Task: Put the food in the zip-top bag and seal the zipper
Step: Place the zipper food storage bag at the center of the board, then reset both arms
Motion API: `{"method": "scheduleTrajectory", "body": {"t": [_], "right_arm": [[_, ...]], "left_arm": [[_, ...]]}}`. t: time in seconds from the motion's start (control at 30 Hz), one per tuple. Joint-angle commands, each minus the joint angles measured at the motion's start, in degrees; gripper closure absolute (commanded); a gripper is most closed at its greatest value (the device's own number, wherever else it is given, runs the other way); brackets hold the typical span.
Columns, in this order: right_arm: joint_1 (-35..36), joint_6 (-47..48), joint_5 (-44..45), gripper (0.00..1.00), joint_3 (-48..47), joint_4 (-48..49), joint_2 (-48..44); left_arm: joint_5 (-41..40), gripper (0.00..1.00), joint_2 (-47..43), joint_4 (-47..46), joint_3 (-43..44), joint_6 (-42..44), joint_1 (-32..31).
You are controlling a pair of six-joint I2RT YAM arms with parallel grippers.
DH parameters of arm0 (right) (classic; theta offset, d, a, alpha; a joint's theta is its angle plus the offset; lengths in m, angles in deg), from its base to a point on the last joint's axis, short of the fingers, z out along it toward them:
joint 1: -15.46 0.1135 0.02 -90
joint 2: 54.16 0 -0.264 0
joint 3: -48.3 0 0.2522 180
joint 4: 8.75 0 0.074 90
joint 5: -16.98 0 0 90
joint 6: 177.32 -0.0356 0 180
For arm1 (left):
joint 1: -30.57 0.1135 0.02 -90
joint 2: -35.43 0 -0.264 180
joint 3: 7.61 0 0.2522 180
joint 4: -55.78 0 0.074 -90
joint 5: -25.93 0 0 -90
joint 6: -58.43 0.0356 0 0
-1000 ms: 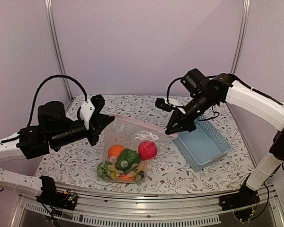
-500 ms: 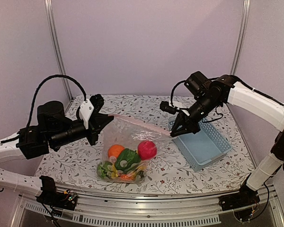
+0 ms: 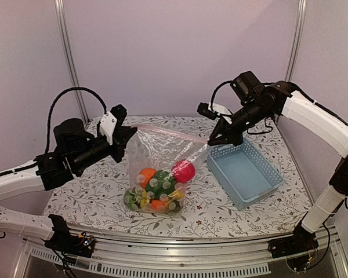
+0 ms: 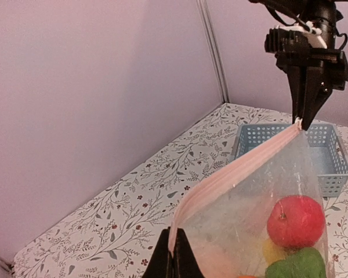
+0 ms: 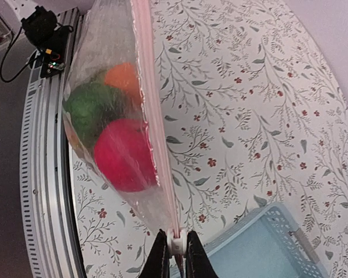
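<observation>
The clear zip-top bag [image 3: 160,174] hangs upright between my two grippers, its bottom off the table. It holds the food: a red apple [image 3: 183,171], an orange [image 3: 145,174], a green pepper [image 3: 161,183] and other pieces. The pale pink zipper [image 3: 171,132] runs taut along the top. My left gripper [image 3: 129,134] is shut on the zipper's left end [image 4: 175,246]. My right gripper [image 3: 211,141] is shut on the white slider [image 5: 174,242] at the zipper's right end. The apple [image 5: 123,155] also shows through the bag in the right wrist view.
A light-blue slotted basket [image 3: 244,172] sits on the table right of the bag, under my right gripper, with nothing in it. The tablecloth [image 3: 93,191] is white with a floral print. Metal frame posts [image 3: 67,58] stand at the back corners.
Both grippers have moved back with the bag's mouth, and the bag hangs upright. The right gripper moved up and back, stretching the zipper taut.
</observation>
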Motion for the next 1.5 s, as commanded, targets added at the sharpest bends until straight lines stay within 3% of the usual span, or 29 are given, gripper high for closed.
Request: {"method": "scheduleTrajectory", "body": {"t": [0.0,0.17,0.37,0.47,0.53,0.6,0.7,0.83,0.97,1.07,1.1,1.13,1.3,1.47], "right_arm": [[-4.5,-2.86,5.79,0.97,-11.15,6.51,4.96],[-5.49,-2.01,6.1,0.97,-16.65,10.49,9.91],[-5.41,-0.11,-1.02,0.92,-4.78,14.41,5.74],[-5.33,1.76,-7.18,0.73,-0.11,10.2,3.51],[-5.32,3.24,-10.43,0.54,0.9,6.55,2.5],[-5.41,3.86,-11.98,0.42,1.65,4.63,0.96],[-5.78,2.94,-11.6,0.28,4.31,6.58,-3.32],[-8.67,-3.19,-8.76,0.02,7.57,14.09,-8.53],[-16.74,-11.16,-6.99,0.01,6.88,18.67,-9.26],[-27.84,-18.42,-8.76,0.01,6.24,22.77,-9.98],[-31.09,-19.82,-9.88,0.01,6.77,24.28,-10.47],[-33.47,-22.68,-9.23,0.01,7.78,26.64,-11.43],[-35.2,-30.78,9.53,0.01,15.97,35.36,-17.21],[-35.13,-31.84,14.31,0.01,26.11,43.2,-24.5]], "left_arm": [[3.13,1.0,5.16,-15.6,1.91,2.63,9.04],[9.07,1.0,11.46,-17.15,6.46,3.39,14.71],[20.38,0.87,12.2,-12.52,3.92,1.65,15.19],[25.89,0.76,9.94,-9.15,0.86,-1.92,14.83],[25.71,0.68,7.13,-7.12,-1.03,-5.11,14.02],[24.67,0.59,3.0,-4.86,-2.58,-6.8,13.18],[19.79,0.37,-3.47,-1.78,-4.27,-8.76,12.92],[8.76,0.25,-7.48,3.8,-2.85,-9.01,13.09],[-2.01,0.19,-5.56,12.07,2.78,-9.75,13.33],[-7.44,0.16,-2.22,18.43,8.95,-11.87,13.53],[-9.39,0.06,-1.21,20.82,11.26,-13.19,13.6],[-12.0,0.01,-0.09,23.06,13.53,-14.81,13.68],[-15.38,0.0,2.5,28.68,19.73,-18.46,14.05],[-17.33,0.0,1.92,27.16,17.97,-22.26,14.57]]}}
